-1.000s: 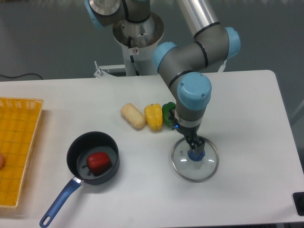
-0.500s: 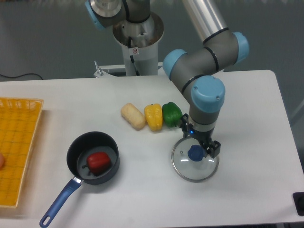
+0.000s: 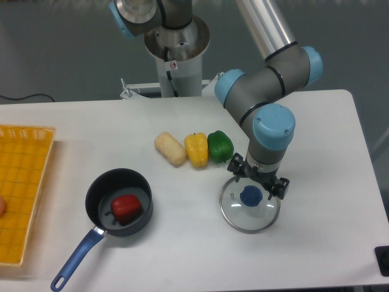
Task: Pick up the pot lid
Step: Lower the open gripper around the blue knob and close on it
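The gripper [image 3: 259,179] points down over the far part of the pot lid, its two fingers spread apart with nothing between them. The pot lid [image 3: 245,218] is a clear disc with a metal rim, lying flat on the right half of the table. Its blue knob [image 3: 251,196] shows just in front of the fingers, toward the camera. One fingertip is at the lid's back left, the other near its right side. Exact height above the lid is hard to judge.
Behind and left of the lid lie a green pepper [image 3: 220,146], a yellow pepper [image 3: 196,150] and a tan oblong item [image 3: 171,149]. A black pan [image 3: 99,195] with a blue handle holds a red pepper [image 3: 126,208]. An orange crate [image 3: 24,176] stands far left.
The arm has shifted right, and the gripper has turned so that its fingers now spread more from left to right. The lid and the other objects have stayed put.
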You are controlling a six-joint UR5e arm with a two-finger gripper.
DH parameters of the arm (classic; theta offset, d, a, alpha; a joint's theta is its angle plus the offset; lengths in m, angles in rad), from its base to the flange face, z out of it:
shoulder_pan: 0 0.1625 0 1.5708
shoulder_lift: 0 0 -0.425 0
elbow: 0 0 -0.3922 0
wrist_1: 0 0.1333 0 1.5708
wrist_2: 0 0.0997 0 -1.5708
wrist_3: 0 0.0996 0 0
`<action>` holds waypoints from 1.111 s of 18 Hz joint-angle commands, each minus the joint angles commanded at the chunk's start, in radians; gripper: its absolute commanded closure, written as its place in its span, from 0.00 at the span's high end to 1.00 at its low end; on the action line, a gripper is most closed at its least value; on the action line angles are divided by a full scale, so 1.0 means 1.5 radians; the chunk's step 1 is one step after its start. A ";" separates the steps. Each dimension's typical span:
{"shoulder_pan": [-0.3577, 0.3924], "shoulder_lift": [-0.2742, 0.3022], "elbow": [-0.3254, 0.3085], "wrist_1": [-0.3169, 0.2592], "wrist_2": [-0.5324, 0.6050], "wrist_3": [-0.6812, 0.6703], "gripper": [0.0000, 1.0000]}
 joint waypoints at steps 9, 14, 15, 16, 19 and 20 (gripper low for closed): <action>-0.001 -0.028 -0.004 0.038 -0.005 -0.082 1.00; 0.001 -0.038 -0.003 0.053 -0.005 -0.083 1.00; 0.001 -0.038 -0.004 0.053 -0.005 -0.083 1.00; 0.001 -0.038 -0.004 0.053 -0.005 -0.084 1.00; 0.002 -0.044 -0.007 0.053 -0.005 -0.084 1.00; 0.003 -0.045 -0.007 0.053 -0.005 -0.084 1.00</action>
